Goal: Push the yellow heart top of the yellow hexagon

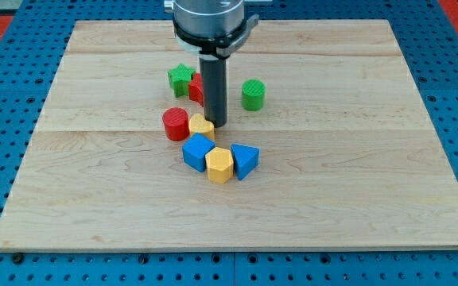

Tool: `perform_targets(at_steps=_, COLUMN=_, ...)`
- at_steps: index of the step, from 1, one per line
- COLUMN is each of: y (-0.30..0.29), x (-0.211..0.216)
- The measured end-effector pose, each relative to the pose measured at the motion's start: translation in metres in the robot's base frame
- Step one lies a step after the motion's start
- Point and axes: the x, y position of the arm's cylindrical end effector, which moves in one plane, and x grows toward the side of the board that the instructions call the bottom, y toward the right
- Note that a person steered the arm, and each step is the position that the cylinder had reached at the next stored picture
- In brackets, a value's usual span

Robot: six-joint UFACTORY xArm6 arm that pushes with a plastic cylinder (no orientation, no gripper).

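The yellow heart point(201, 126) lies near the board's middle, between the red cylinder point(176, 124) on its left and my tip point(217, 124) on its right. My tip touches or nearly touches the heart's right side. The yellow hexagon point(219, 164) lies below the heart, wedged between a blue cube point(198, 151) on its left and a blue triangular block point(245, 160) on its right. The heart sits just above the blue cube, up and left of the hexagon.
A green star point(180, 79) and a red block point(196, 88), partly hidden behind the rod, lie above the heart. A green cylinder point(253, 94) stands to the rod's right. The wooden board point(372, 175) sits on a blue pegboard.
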Motion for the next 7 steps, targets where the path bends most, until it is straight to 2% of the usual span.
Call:
perform_targets(at_steps=1, y=-0.003, x=0.023)
perform_targets(at_steps=2, y=0.039, x=0.016)
perform_targets(at_steps=3, y=0.033, x=-0.025)
perform_targets(at_steps=4, y=-0.016, x=-0.025)
perform_targets(at_steps=5, y=-0.043, x=-0.023)
perform_targets(at_steps=6, y=-0.048, x=-0.017)
perform_targets(at_steps=7, y=-0.027, x=0.006)
